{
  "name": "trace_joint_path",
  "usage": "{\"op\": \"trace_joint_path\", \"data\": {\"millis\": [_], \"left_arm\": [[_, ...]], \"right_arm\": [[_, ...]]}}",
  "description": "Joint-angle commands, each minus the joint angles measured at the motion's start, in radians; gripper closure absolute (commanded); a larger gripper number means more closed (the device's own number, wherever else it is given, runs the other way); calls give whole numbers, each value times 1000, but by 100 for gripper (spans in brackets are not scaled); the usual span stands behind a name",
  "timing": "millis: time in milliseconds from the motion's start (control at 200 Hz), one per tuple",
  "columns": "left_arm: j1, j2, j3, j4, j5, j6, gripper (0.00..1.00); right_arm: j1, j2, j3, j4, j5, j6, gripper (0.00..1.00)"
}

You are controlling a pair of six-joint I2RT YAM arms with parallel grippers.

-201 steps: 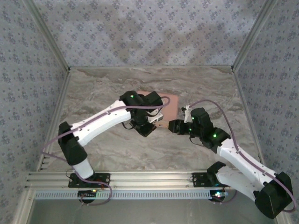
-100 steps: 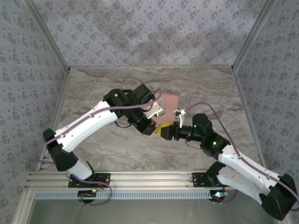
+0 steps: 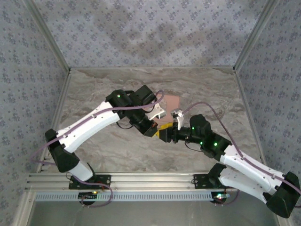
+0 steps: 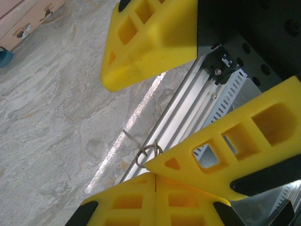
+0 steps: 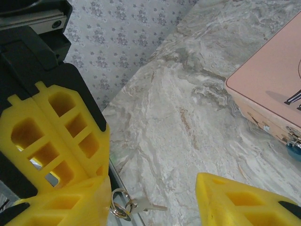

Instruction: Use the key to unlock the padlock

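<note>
Top external: right tool (image 3: 164, 135) has swung in to meet left tool (image 3: 156, 127) at frame centre. Left is clenched, with the key (image 5: 146, 205) dangling by its ring from its tips. Right is released, its jaws parted around them, so a handover looks likely. Padlock (image 5: 293, 137) seems to hang on the tin (image 5: 268, 84), front edge.

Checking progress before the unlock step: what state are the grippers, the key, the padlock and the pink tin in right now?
left gripper, jaws shut on the key ring.
right gripper, jaws open, key between them.
key, held off the table by its ring.
pink tin, lid shut.
padlock, at the tin's front; locked or not, cannot tell.
</note>
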Motion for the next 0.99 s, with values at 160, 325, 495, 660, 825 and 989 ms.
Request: {"op": "trace_joint_path", "data": {"millis": [160, 325, 495, 660, 825, 989], "left_arm": [[2, -5, -11, 15, 13, 5, 100], [4, -13, -11, 22, 15, 2, 100], [4, -16, -20, 29, 19, -6, 100], [4, -25, -21, 31, 14, -7, 100], [9, -35, -23, 35, -1, -9, 100], [15, -47, -34, 49, 0, -9, 100]], "right_arm": [[13, -56, 26, -69, 53, -55, 47], [42, -28, 43, -90, 77, -68, 48], [67, 5, 64, -94, 124, -74, 50], [66, 9, 84, -174, 257, -69, 58], [66, 18, 95, -289, 377, -57, 60], [58, -27, 61, -215, 294, -43, 56]]}}
